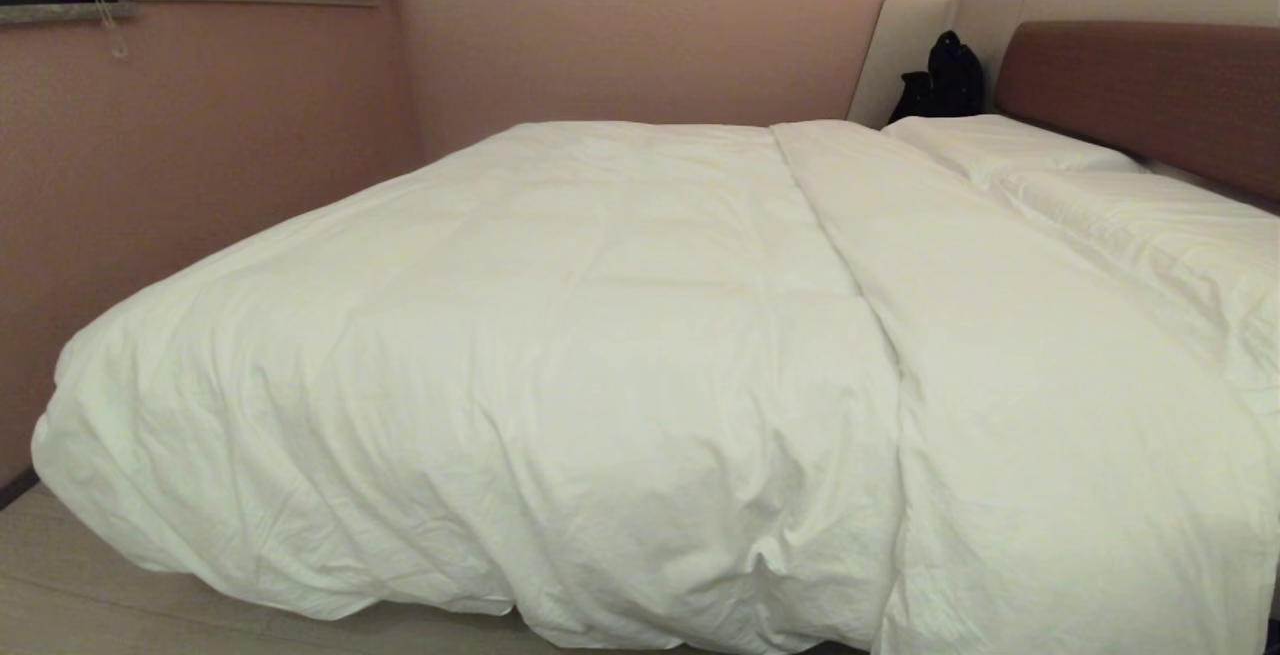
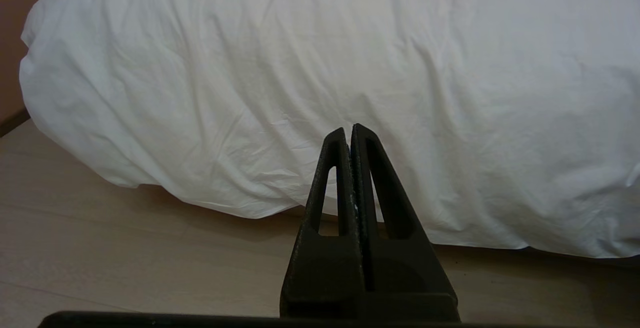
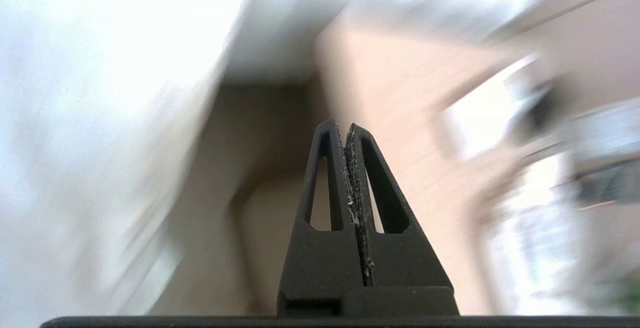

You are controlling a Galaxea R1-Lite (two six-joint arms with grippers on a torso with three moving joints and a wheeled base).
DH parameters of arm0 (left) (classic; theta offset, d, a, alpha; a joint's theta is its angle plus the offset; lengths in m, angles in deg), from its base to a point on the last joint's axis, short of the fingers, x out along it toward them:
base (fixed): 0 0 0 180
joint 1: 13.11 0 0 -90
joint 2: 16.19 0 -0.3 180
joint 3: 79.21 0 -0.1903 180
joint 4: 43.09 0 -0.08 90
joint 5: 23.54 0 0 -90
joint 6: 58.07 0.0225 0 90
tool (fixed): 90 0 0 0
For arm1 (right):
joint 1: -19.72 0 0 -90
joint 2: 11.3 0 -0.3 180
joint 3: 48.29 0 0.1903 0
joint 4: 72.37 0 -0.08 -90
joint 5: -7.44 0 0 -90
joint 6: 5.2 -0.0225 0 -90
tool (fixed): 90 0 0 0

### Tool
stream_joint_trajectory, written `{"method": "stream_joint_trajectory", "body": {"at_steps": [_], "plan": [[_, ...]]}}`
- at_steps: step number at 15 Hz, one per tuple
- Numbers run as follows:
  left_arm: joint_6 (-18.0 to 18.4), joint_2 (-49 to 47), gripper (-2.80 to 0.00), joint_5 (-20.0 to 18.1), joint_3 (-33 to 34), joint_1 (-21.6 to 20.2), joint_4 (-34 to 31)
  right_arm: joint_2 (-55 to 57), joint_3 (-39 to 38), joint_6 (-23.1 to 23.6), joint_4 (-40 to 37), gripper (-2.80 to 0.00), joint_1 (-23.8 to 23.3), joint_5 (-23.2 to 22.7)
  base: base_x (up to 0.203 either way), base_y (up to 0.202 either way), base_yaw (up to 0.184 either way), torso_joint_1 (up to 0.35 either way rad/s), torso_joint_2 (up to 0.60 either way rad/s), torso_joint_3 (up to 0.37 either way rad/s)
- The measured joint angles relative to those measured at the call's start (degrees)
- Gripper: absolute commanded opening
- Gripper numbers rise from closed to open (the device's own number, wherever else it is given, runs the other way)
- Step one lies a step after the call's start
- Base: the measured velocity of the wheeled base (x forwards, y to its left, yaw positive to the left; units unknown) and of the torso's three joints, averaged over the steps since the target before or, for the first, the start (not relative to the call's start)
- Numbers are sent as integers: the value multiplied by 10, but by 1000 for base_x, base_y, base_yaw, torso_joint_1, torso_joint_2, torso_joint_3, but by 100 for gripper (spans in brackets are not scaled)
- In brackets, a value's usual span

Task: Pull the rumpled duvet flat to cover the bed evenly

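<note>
The duvet (image 1: 480, 355) is lying spread across the bed (image 1: 1150, 85), its top edge reaching the pillows (image 1: 1000, 145). Both end effectors are pinched closed, holding nothing: the left end effector (image 2: 348, 130) is pointing at the duvet's overhang, the right end effector (image 3: 340, 127) is swinging beside the bed. Probably the approach step; next, opening on a duvet edge.

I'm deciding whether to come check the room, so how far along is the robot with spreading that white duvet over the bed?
Mostly done: the puffy white duvet lies spread across the wide low bed, its edge overhanging the foot, though creases remain there and a seam-like fold runs crosswise. Nothing is in hand: the left gripper is shut and empty facing the overhang; the right gripper is shut and empty too. Left: perhaps smoothing those creases.
</note>
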Motion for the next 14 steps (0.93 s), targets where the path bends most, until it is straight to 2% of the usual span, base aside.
{"method": "stream_joint_trajectory", "body": {"at_steps": [3, 7, 11, 14], "plan": [[0, 0, -280, 0, 0, 0, 0, -107, 53, 0, -3, -280, 3, 11, 0, 0, 0, 0, 0, 0], [0, 0, -280, 0, 0, 0, 0, -263, 174, -12, -37, -280, 14, 19, 0, 0, 0, 0, 0, 0], [0, 0, -280, 0, 0, 0, 0, -398, 324, -60, -111, -280, 49, 16, 0, 0, 0, 0, 0, 0], [0, 0, -280, 0, 0, 0, 0, -446, 413, -119, -195, -280, 109, 11, 0, 0, 0, 0, 0, 0]]}}
